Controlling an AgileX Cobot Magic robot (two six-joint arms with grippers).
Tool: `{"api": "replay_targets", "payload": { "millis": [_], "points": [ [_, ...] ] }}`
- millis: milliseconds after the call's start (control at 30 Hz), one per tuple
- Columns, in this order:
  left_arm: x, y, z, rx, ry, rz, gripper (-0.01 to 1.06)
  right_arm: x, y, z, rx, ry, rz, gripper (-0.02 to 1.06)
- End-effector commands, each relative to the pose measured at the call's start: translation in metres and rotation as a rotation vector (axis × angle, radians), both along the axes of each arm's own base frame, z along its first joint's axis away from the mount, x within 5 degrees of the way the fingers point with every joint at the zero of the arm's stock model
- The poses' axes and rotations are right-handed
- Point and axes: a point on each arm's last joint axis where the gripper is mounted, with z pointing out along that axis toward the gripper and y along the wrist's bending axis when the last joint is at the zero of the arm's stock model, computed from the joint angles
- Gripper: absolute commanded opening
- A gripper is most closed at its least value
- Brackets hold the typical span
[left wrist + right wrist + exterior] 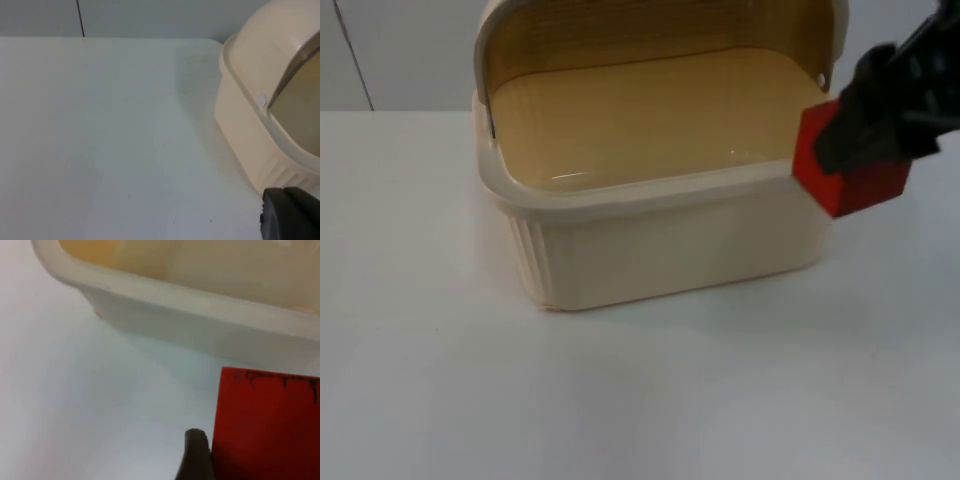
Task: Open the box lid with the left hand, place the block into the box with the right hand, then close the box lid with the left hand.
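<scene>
A cream plastic box stands on the white table with its lid swung up and back, so the tan inside is bare. My right gripper is shut on a red block and holds it in the air just outside the box's right front corner, at rim height. In the right wrist view the red block sits against a black fingertip, with the box's rim beyond it. The left wrist view has the box's side and raised lid; a black fingertip stands apart from the box.
The white table runs wide in front of the box and to its left. A grey partition wall closes the table's far edge behind the box.
</scene>
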Motion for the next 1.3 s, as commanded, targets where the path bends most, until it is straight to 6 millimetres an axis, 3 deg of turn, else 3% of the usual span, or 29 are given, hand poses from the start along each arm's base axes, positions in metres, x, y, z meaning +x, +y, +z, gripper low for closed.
{"api": "replay_targets", "payload": {
  "millis": [0, 700, 1067, 1200, 1267],
  "points": [
    [-0.001, 0.001, -0.001, 0.008, -0.001, 0.004, 0.0, 0.007, 0.006, -0.001, 0.007, -0.024, 0.003, 0.0],
    [-0.001, 0.001, -0.001, 0.01, -0.001, 0.004, 0.0, 0.095, 0.06, -0.02, 0.046, -0.148, 0.013, 0.0],
    [-0.001, 0.001, -0.001, 0.01, -0.001, 0.004, 0.0, 0.113, 0.071, -0.043, 0.093, -0.223, 0.01, 0.03],
    [-0.001, 0.001, -0.001, 0.015, 0.0, 0.004, 0.0, 0.117, 0.074, -0.054, 0.095, -0.227, 0.009, 0.13],
    [-0.001, 0.001, -0.001, 0.015, 0.0, 0.004, 0.0, 0.119, 0.075, -0.058, 0.1, -0.234, 0.009, 0.33]
  ]
}}
